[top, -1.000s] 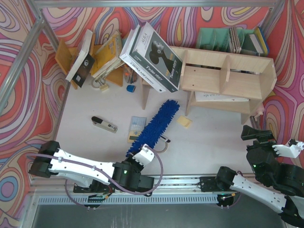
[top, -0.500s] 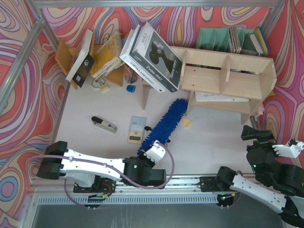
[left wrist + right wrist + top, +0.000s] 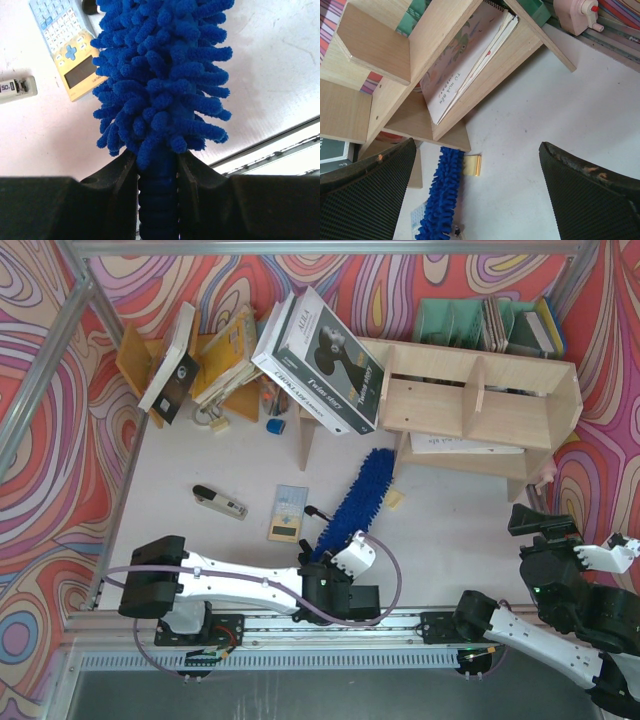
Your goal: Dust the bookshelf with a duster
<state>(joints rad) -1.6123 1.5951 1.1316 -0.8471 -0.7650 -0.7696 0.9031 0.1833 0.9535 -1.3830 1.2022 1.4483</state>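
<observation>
The pale plywood bookshelf stands at the back right; it also shows in the right wrist view, with a flat booklet in its lower compartment. The blue fluffy duster slants up from near the table's front, and its tip touches the shelf's lower left corner. My left gripper is shut on the duster's ribbed blue handle, just below the chenille head. My right gripper is open and empty at the right, below the shelf. In its view the duster lies far off to the left.
A large book leans on the shelf's left end. An orange-brown rack of leaning books is at the back left, and a green file holder is behind the shelf. A calculator, a stapler, a yellow pad and a pink sharpener lie on the table.
My left arm has moved right with the duster. The duster head has swung right and forward, and its tip has reached the shelf's lower left corner. The right arm has not moved.
</observation>
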